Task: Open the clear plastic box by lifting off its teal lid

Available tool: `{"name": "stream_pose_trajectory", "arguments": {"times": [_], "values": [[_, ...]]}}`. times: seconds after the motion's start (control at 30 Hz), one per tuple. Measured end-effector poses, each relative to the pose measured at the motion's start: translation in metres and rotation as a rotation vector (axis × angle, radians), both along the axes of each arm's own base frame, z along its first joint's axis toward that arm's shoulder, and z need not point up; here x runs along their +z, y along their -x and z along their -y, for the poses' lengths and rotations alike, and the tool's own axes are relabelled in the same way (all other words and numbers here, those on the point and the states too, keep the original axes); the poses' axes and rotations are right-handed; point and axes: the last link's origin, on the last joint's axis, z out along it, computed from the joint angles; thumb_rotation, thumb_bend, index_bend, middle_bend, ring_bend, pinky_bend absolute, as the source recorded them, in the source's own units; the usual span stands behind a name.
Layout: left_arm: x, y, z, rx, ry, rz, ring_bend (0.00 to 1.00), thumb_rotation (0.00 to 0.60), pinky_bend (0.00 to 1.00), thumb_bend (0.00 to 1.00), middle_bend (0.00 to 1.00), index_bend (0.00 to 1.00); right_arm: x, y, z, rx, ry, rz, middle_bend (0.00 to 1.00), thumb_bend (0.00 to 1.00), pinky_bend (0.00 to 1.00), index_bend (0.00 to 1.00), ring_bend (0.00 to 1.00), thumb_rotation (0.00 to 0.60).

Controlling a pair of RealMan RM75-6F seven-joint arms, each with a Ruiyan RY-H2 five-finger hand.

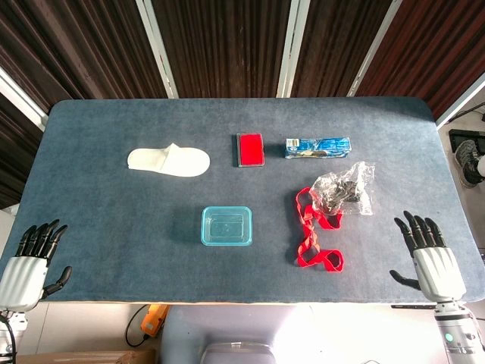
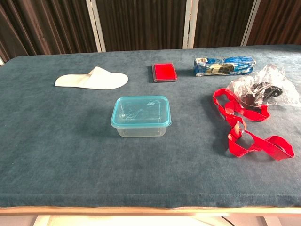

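Blue-grey table (image 1: 114, 227), felt-like top. Clear plastic box (image 2: 141, 123) near table centre, teal lid (image 2: 140, 112) still seated on it. Left hand (image 1: 30, 262) at near left corner, fingers spread, holding nothing. Right hand (image 1: 430, 254) at near right corner, fingers likewise apart and empty; both well apart from the box. Red strap (image 2: 244, 125) looped right of box, touching a crumpled clear bag (image 2: 265, 89). White slipper (image 2: 94, 79) far left. Blue packet (image 2: 225, 66) far right. Red case (image 2: 164, 72) far centre.

Teal lid (image 2: 141, 112), clear box (image 2: 140, 130); white slipper (image 1: 168, 161); red strap (image 2: 244, 132); blue-grey table (image 2: 70, 155).
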Motion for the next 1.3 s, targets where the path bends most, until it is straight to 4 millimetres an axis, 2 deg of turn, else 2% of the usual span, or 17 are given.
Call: {"name": "stream_pose_trajectory", "arguments": {"times": [0.17,0.33,0.6,0.8,1.0,1.3], "values": [[-0.006,-0.003,-0.003,-0.023,0.035,0.013,0.00,0.600,0.00,0.33,0.00,0.00,0.000,-0.001,-0.001,0.000,-0.008,0.006,0.00,0.17,0.00,0.00,0.00,0.600],[-0.024,-0.011,-0.016,-0.106,0.117,0.111,0.00,0.600,0.00,0.33,0.00,0.00,0.003,-0.002,-0.002,0.008,-0.002,0.028,0.00,0.17,0.00,0.00,0.00,0.600],[-0.087,-0.041,-0.067,-0.171,0.416,0.258,0.00,0.600,0.00,0.28,0.00,0.00,0.002,-0.004,-0.006,0.021,-0.053,0.043,0.00,0.17,0.00,0.00,0.00,0.600],[-0.131,-0.070,-0.102,-0.170,0.543,0.376,0.00,0.600,0.00,0.28,0.00,0.00,0.004,-0.002,-0.006,0.012,-0.067,0.057,0.00,0.17,0.00,0.00,0.00,0.600],[-0.166,-0.093,-0.122,-0.210,0.541,0.368,0.00,0.600,0.00,0.27,0.00,0.00,0.008,-0.001,-0.004,0.003,-0.065,0.075,0.00,0.17,0.00,0.00,0.00,0.600],[-0.199,-0.113,-0.141,-0.222,0.519,0.373,0.00,0.600,0.00,0.27,0.00,0.00,0.013,0.001,-0.005,0.002,-0.063,0.093,0.00,0.17,0.00,0.00,0.00,0.600]]}}
